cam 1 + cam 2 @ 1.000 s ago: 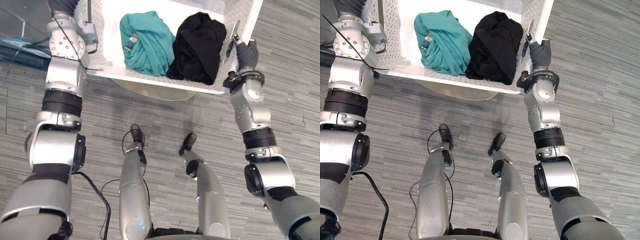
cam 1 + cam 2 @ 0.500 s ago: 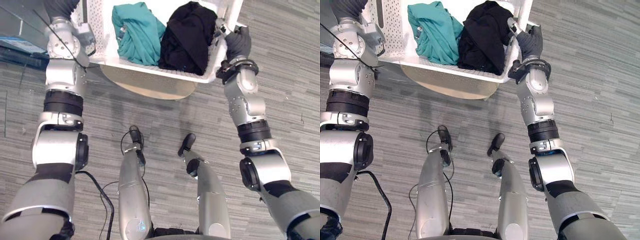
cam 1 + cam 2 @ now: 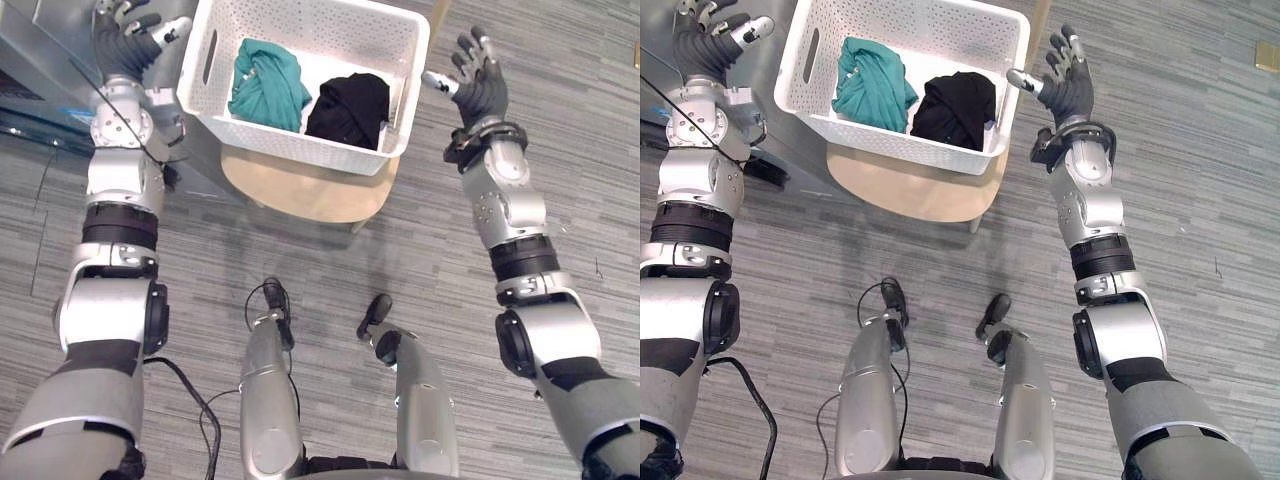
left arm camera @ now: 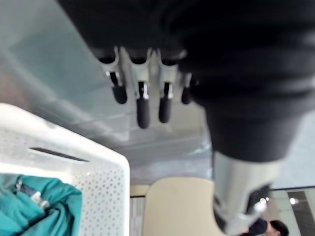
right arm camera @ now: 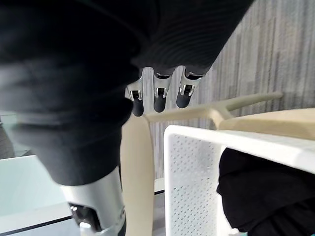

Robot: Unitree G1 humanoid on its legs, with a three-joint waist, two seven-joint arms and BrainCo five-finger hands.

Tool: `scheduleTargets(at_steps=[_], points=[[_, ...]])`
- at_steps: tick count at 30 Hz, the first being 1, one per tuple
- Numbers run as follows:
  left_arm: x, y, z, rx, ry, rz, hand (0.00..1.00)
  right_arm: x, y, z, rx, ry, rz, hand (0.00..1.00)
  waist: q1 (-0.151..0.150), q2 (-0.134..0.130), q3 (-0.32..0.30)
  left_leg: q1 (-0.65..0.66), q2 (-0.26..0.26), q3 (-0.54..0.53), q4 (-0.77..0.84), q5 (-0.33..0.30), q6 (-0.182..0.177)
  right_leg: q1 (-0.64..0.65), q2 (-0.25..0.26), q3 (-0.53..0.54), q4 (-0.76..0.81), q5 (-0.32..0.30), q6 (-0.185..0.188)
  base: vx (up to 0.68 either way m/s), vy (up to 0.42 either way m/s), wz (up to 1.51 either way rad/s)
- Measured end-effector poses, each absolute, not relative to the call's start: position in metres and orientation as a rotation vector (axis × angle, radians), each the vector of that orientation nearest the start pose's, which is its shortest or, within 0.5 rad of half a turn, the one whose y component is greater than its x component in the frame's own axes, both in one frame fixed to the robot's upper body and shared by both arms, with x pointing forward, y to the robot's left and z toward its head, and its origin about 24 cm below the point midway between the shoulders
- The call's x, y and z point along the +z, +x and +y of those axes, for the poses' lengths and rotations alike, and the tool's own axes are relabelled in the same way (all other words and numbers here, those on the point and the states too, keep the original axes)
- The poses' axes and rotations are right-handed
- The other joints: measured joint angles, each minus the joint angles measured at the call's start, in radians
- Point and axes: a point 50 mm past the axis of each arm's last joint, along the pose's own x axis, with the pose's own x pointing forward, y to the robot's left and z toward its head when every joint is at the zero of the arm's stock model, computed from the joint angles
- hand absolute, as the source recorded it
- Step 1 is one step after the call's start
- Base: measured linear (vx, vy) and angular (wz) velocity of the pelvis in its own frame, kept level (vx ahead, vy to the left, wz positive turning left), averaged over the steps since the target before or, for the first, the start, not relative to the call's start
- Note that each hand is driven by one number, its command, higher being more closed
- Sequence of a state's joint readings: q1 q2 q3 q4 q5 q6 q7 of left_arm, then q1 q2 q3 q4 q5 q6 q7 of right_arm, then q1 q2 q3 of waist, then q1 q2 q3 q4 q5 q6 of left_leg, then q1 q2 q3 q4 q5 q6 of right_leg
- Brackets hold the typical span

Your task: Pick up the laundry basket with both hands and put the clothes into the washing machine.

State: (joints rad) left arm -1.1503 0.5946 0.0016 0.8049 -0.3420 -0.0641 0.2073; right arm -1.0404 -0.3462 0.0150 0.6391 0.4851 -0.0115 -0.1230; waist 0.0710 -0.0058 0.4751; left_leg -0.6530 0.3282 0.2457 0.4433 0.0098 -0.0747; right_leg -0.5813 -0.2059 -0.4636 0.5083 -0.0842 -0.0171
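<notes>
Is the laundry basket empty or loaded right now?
Loaded: a teal garment and a black garment lie bunched side by side inside the white laundry basket.

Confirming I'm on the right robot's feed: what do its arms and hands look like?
The left arm and right arm are rounded silver-grey segments with black bands at the joints. The left hand and right hand wear dark ribbed covers over back and wrist, with silver fingers ending in dark tips.

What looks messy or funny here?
Nothing stands out. The teal garment and black garment lie bunched inside the white basket, which sits on the wooden chair. The left hand and right hand hover open beside it.
</notes>
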Motion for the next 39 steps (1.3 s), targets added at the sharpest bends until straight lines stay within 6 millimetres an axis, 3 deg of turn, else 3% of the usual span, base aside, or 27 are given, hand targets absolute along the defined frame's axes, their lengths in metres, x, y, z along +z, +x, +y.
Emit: scheduleTargets(at_steps=[6, 10, 12, 14, 17, 19, 21, 25, 29, 33, 35, 39], points=[[0.268, 0.395, 0.258, 0.338, 0.070, -0.398, 0.00, 0.222, 0.403, -0.189, -0.064, 0.138, -0.280, 0.00, -0.004, 0.000, 0.000, 0.072, -0.010, 0.012, -0.014, 0.005, 0.003, 0.061, -0.015, -0.009, 0.015, -0.017, 0.005, 0.06, -0.041, 0.09], [0.234, 0.375, 0.257, 0.294, 0.078, -0.428, 0.00, 0.197, 0.382, -0.202, -0.077, 0.140, -0.296, 0.00, -0.001, 0.000, 0.000, 0.134, -0.026, 0.018, -0.027, 0.003, 0.001, 0.114, -0.038, -0.013, 0.042, -0.059, 0.012, 0.05, -0.044, 0.18], [0.209, 0.361, 0.260, 0.284, 0.050, -0.418, 0.00, 0.170, 0.366, -0.211, -0.092, 0.128, -0.266, 0.00, 0.000, 0.000, 0.000, 0.170, -0.039, 0.018, -0.030, -0.005, -0.002, 0.142, -0.055, -0.013, 0.065, -0.084, 0.018, 0.06, -0.050, 0.21], [0.167, 0.339, 0.265, 0.303, -0.012, -0.365, 0.00, 0.122, 0.341, -0.230, -0.143, 0.116, -0.159, 0.00, -0.001, 0.000, -0.002, 0.240, -0.067, 0.013, -0.052, -0.006, -0.004, 0.196, -0.079, -0.008, 0.086, -0.116, 0.033, 0.06, -0.050, 0.22], [0.124, 0.312, 0.270, 0.341, -0.066, -0.292, 0.00, 0.079, 0.313, -0.255, -0.238, 0.094, -0.045, 0.00, -0.003, 0.002, -0.030, 0.285, -0.089, 0.005, -0.075, -0.011, -0.010, 0.237, -0.085, -0.007, 0.086, -0.140, 0.042, 0.03, -0.047, 0.14], [0.079, 0.280, 0.267, 0.366, -0.129, -0.186, 0.00, 0.041, 0.279, -0.276, -0.329, 0.073, 0.065, 0.00, -0.008, 0.002, -0.104, 0.325, -0.105, 0.002, -0.123, -0.011, -0.011, 0.268, -0.087, -0.015, 0.062, -0.149, 0.053, 0.07, -0.057, 0.10], [0.050, 0.253, 0.258, 0.372, -0.169, -0.112, 0.00, 0.018, 0.257, -0.280, -0.374, 0.078, 0.132, 0.00, -0.022, 0.003, -0.158, 0.369, -0.115, -0.001, -0.164, -0.009, -0.013, 0.315, -0.085, -0.030, 0.032, -0.151, 0.058, 0.09, -0.033, 0.13], [-0.003, 0.206, 0.231, 0.374, -0.218, 0.079, 0.00, -0.018, 0.214, -0.257, -0.355, 0.072, 0.249, 0.00, -0.034, 0.007, -0.277, 0.479, -0.136, -0.017, -0.256, 0.005, -0.030, 0.427, -0.072, -0.061, -0.044, -0.143, 0.073, 0.16, -0.005, 0.16], [-0.027, 0.182, 0.213, 0.392, -0.262, 0.181, 0.00, -0.038, 0.201, -0.229, -0.284, 0.119, 0.321, 0.00, -0.033, 0.024, -0.329, 0.532, -0.136, -0.045, -0.268, 0.005, -0.031, 0.525, -0.042, -0.095, -0.112, -0.127, 0.085, 0.12, -0.001, 0.18], [-0.041, 0.170, 0.205, 0.405, -0.279, 0.253, 0.00, -0.041, 0.208, -0.202, -0.203, 0.154, 0.331, 0.00, -0.023, 0.040, -0.349, 0.563, -0.118, -0.071, -0.267, 0.001, -0.032, 0.615, 0.009, -0.126, -0.216, -0.091, 0.089, 0.03, -0.005, 0.18], [-0.053, 0.163, 0.202, 0.426, -0.259, 0.327, 0.00, -0.044, 0.222, -0.180, -0.143, 0.164, 0.348, 0.00, -0.013, 0.041, -0.364, 0.577, -0.107, -0.085, -0.265, 0.000, -0.032, 0.652, 0.031, -0.135, -0.253, -0.080, 0.086, -0.01, -0.010, 0.12], [-0.061, 0.160, 0.196, 0.458, -0.270, 0.377, 0.00, -0.043, 0.240, -0.154, -0.063, 0.150, 0.357, 0.00, 0.004, 0.052, -0.364, 0.542, -0.098, -0.128, -0.190, -0.022, -0.013, 0.681, 0.042, -0.162, -0.257, -0.093, 0.090, -0.08, -0.009, 0.28]])
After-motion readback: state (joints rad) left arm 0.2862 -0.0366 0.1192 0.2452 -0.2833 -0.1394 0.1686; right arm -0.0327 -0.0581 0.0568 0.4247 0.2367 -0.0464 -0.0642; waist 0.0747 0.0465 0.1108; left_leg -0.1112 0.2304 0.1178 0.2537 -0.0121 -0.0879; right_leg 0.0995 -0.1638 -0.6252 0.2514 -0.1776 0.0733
